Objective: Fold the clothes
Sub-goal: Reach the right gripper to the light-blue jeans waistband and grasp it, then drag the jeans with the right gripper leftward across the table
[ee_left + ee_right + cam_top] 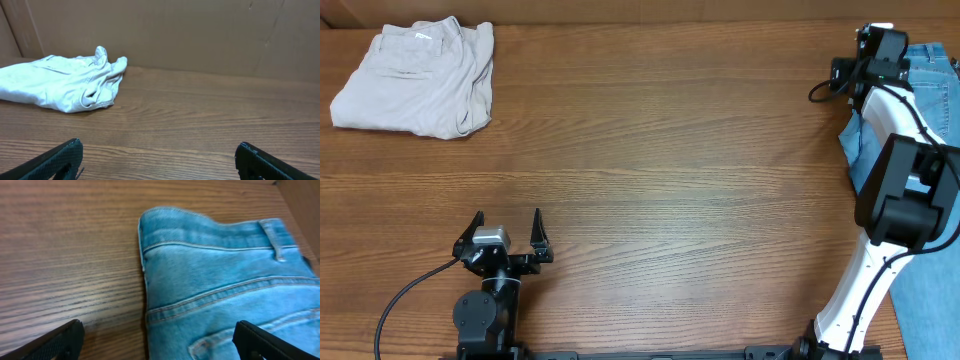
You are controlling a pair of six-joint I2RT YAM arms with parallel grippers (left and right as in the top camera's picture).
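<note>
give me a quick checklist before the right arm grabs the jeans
1. Right gripper open: ok. Its fingers stand wide apart with nothing between them.
2. Right gripper lined up with the jeans: ok. The waistband corner lies just ahead, between the fingers.
3. Jeans spread flat: cannot tell. In the overhead view the right arm covers much of them and they run off the picture's edge.
4. Left gripper free to help: ok. It is open, holds nothing and sits at the near left of the table.
5. Beige trousers out of the way: ok. They lie at the far left corner, well apart from the jeans.
</note>
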